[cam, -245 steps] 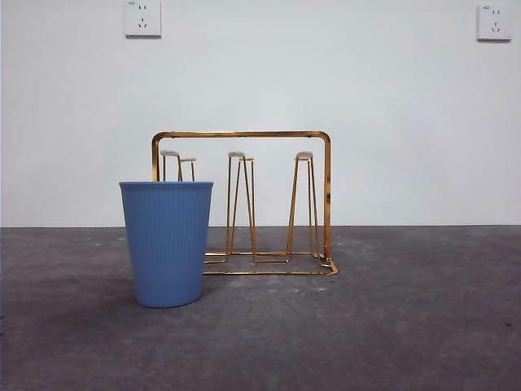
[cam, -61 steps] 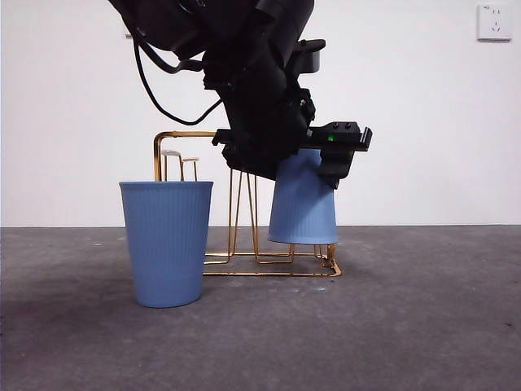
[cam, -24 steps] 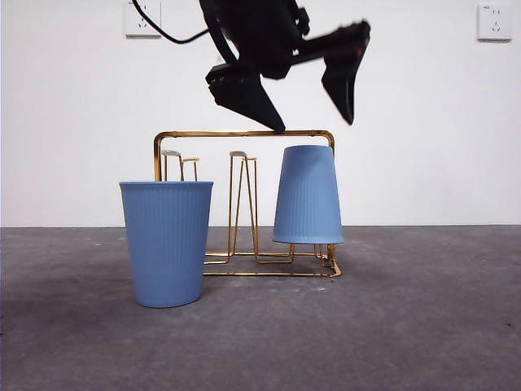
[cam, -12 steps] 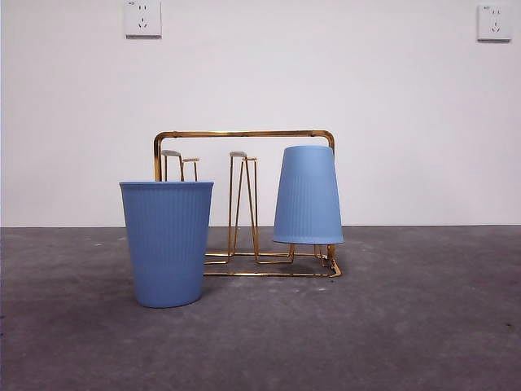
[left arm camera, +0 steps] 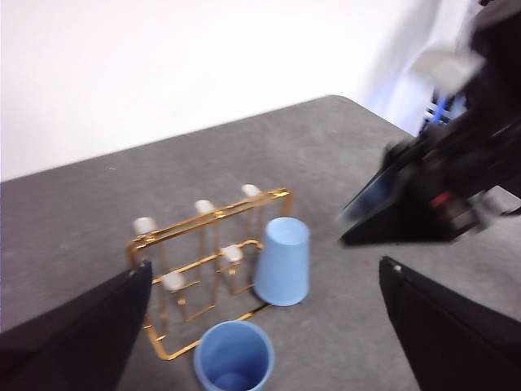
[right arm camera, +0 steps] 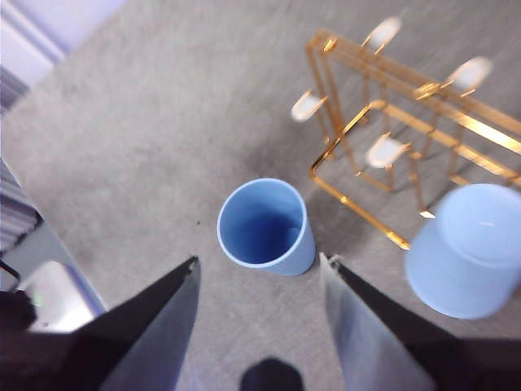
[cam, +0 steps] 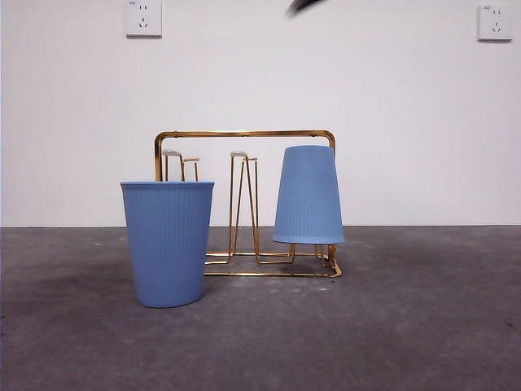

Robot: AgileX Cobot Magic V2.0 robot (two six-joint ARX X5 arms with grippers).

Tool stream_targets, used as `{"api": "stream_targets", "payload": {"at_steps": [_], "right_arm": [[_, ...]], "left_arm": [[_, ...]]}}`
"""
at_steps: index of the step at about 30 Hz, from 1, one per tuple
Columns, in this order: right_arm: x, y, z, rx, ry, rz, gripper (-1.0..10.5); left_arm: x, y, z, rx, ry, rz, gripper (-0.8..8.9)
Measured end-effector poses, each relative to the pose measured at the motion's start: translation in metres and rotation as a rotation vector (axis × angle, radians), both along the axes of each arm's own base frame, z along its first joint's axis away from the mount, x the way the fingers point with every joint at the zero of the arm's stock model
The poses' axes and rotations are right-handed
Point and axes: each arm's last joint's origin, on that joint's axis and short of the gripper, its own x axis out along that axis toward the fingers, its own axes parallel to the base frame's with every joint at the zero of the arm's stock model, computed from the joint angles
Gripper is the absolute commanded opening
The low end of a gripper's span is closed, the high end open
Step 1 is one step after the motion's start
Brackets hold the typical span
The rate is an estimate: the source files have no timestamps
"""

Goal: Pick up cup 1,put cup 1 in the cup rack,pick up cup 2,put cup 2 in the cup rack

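Observation:
The gold wire cup rack [cam: 244,204] stands mid-table. One blue cup [cam: 308,195] hangs upside down on the rack's right prong. A second blue cup [cam: 168,243] stands upright on the table in front of the rack's left end. My right gripper [right arm camera: 260,259] is open and empty, high above the upright cup [right arm camera: 266,226], with the rack [right arm camera: 383,114] and the upside-down cup [right arm camera: 464,248] beside it. My left gripper [left arm camera: 262,262] is open and empty, high and well back from the rack [left arm camera: 203,244], both cups and the blurred right arm [left arm camera: 423,195].
The table [cam: 407,326] is dark grey, with a white wall and two sockets behind it. A black arm tip [cam: 305,5] shows at the front view's top edge. The rack's left and middle prongs [cam: 241,204] hold nothing.
My right gripper, out of the front view a second ago, has come down. A black tip now shows at the top edge. Cups and rack have not moved.

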Motion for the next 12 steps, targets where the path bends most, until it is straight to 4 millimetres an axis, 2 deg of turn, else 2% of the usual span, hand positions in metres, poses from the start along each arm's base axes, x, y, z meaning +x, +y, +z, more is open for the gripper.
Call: {"api": "stream_targets", "payload": {"at_steps": [5,9,12], "right_arm": [[0.020,0.040,-0.042,-0.110,0.034,-0.022,2.6],[0.031,0.057,-0.071,-0.176,0.091,-0.034,2.6],[0.038,0.064,-0.087,-0.201,0.120,-0.048,2.6]], "left_arm": [[-0.019,0.018,-0.001,0.004,-0.008,0.010,4.71],[-0.025,0.023,-0.006,0.035,0.026,0.010,4.71],[-0.025,0.023,-0.008,0.052,0.043,0.010,4.71]]}}
